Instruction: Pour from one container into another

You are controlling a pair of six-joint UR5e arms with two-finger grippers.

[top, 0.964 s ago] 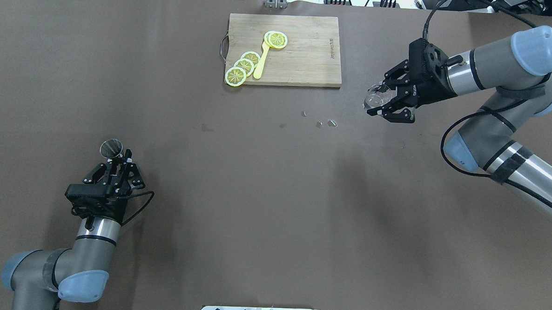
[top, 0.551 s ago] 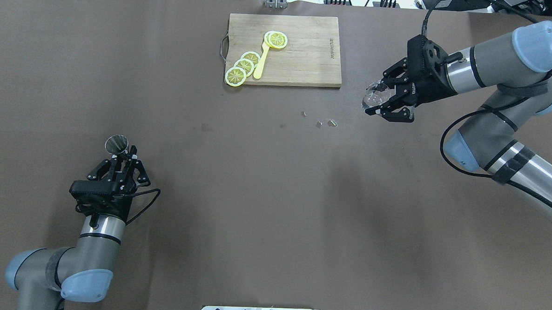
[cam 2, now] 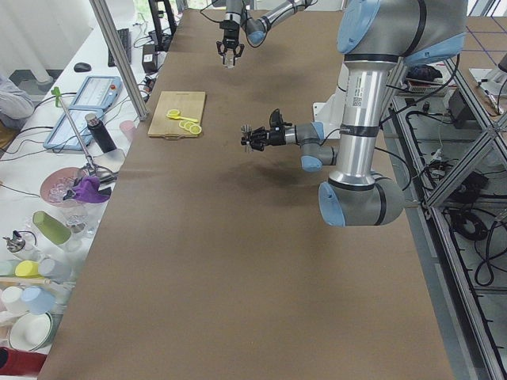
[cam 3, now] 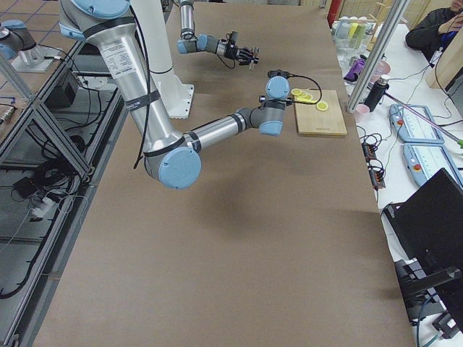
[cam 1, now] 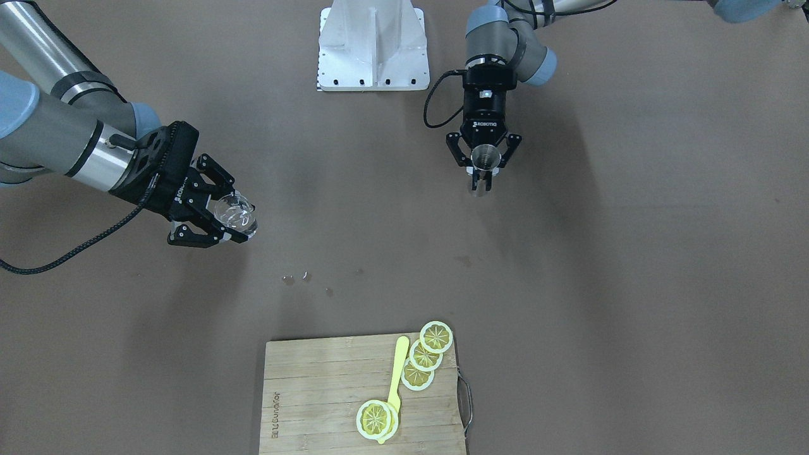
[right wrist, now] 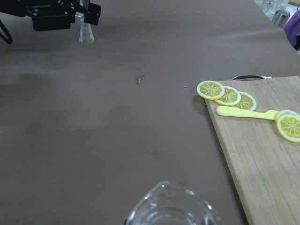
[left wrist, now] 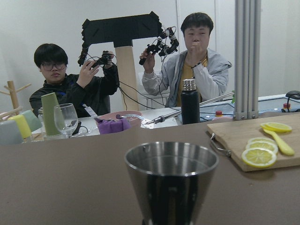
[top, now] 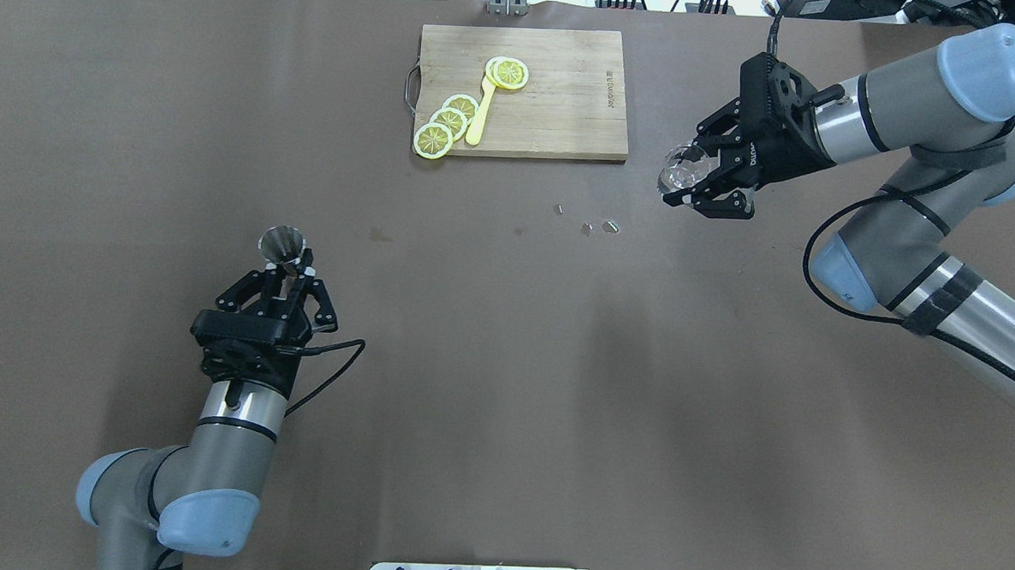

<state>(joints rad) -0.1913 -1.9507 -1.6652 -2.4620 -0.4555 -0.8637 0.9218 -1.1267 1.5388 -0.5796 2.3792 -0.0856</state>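
My left gripper [top: 286, 277] is shut on a steel jigger [top: 281, 244], held upright above the table at the left; the jigger [left wrist: 171, 180] shows at the bottom middle of the left wrist view and shows as a small cup [cam 1: 485, 156] from the front. At the right my right gripper [top: 694, 180] is shut on a clear glass [top: 679, 169], lifted off the table beside the cutting board's corner. The glass [cam 1: 234, 213] looks tilted in the front view, and its rim [right wrist: 172, 210] shows at the bottom of the right wrist view.
A wooden cutting board [top: 558, 99] with lemon slices [top: 448, 121] and a yellow knife [top: 482, 113] lies at the far middle. A few spilled drops [top: 600, 227] sit on the brown table in front of it. Cups and bottles line the far edge.
My left arm has carried the jigger to the right and slightly forward. My right gripper has shifted the glass a little left and farther away.
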